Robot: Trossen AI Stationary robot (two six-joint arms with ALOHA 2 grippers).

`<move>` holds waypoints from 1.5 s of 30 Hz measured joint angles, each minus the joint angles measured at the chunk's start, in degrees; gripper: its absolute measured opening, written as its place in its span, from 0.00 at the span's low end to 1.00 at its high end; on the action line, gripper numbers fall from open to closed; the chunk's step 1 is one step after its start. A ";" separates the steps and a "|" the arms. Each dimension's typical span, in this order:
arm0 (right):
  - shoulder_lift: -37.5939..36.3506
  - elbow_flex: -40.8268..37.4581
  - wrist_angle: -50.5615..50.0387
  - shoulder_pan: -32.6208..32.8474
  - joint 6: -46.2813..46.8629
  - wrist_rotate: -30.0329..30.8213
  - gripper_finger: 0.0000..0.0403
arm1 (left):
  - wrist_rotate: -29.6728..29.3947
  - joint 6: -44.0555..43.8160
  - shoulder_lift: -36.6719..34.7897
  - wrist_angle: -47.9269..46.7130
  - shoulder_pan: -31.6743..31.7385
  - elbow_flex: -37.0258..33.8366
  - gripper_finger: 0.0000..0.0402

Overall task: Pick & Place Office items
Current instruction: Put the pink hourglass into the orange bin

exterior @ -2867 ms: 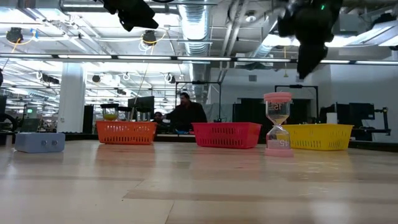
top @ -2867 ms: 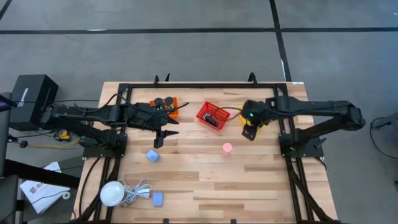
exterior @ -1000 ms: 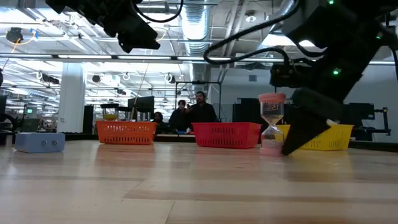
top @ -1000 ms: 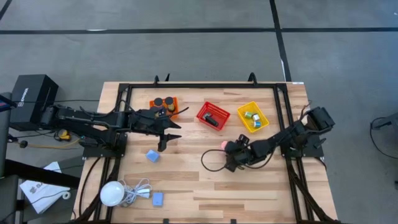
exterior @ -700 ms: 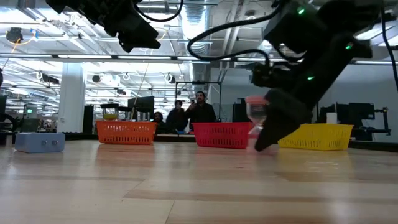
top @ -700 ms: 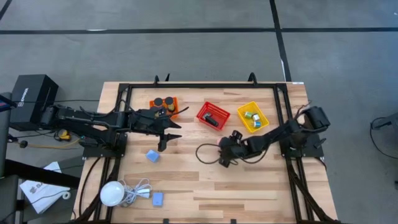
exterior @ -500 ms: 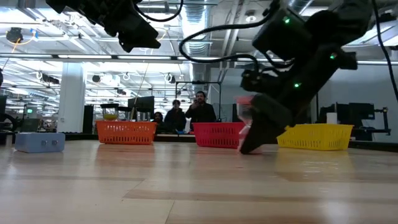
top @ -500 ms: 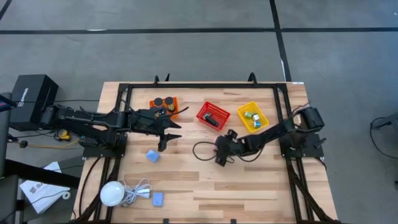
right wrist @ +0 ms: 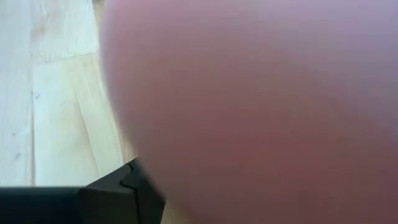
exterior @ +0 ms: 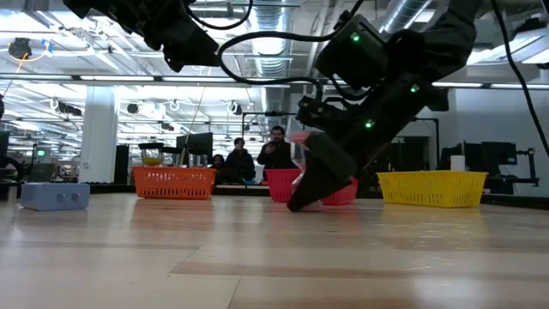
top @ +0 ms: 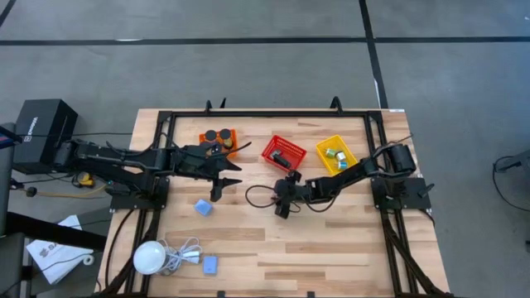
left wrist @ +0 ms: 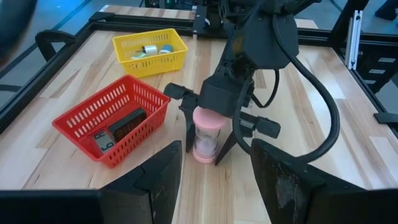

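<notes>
A pink hourglass (left wrist: 207,132) stands near the table's middle, between the fingers of my right gripper (left wrist: 205,155), which is part open. From overhead that gripper (top: 282,207) hides it; the low view shows its pink top (exterior: 301,140); it fills the right wrist view as a pink blur (right wrist: 249,93). My left gripper (top: 222,187) hovers open above the table to the left, near the orange basket (top: 220,139) that holds black cylinders. Two light-blue pieces (top: 203,207) (top: 210,265) lie on the wood. My right gripper has the pink hourglass between its two fingers (left wrist: 189,132), one on each side of its body (left wrist: 209,124). The fingers come down from above, slanting from the table's right. The hourglass stays about upright with its base (left wrist: 203,155) at the table top.
The red basket (top: 283,154) with flat black pieces and the yellow basket (top: 336,156) with small blocks sit just beyond the right gripper. A white bulb with cable (top: 150,257) lies at the near left corner. Bare wood lies near of the gripper. People stand in the room behind.
My right gripper has moved toward the table's left, from right of the middle to about the middle, taking the pink hourglass along low over the wood. It now stands in front of the red basket in the low view.
</notes>
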 joint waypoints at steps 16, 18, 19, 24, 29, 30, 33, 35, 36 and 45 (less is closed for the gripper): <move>0.03 0.70 -0.42 0.00 -2.86 0.04 0.58 | 0.02 -2.67 0.00 0.11 0.00 0.00 0.46; 0.01 0.70 -0.32 0.00 -2.86 0.03 0.58 | 0.00 -4.23 0.00 0.27 -0.05 -0.10 0.46; 0.01 0.69 -0.11 0.05 -2.89 0.04 0.58 | 0.01 -4.64 -0.02 0.39 -0.19 -0.36 0.46; 0.01 0.65 1.09 0.15 -2.99 0.02 0.58 | 0.02 -5.49 -0.02 1.87 -1.08 -2.96 0.46; 0.01 0.65 0.90 0.15 -2.97 0.02 0.58 | 0.02 -5.60 0.00 3.63 -1.92 -5.32 0.46; 0.01 0.65 0.88 0.15 -2.97 0.02 0.58 | 0.02 -5.60 0.00 3.85 -2.01 -5.49 0.46; -0.01 0.65 0.12 0.22 -2.93 -0.24 0.58 | 0.02 -5.71 0.00 4.13 -2.12 -5.68 0.46; -0.25 0.67 -0.78 0.26 -2.75 -0.59 0.58 | 0.00 -6.90 0.00 4.88 -2.12 -5.66 0.46; -0.80 0.67 -1.94 0.26 -2.52 -1.18 0.58 | 0.00 -7.37 0.00 5.00 -2.12 -5.66 0.46; -9.12 0.67 -12.02 2.24 -1.87 -1.51 0.58 | -0.02 -8.81 2.00 8.84 -3.75 -5.60 0.46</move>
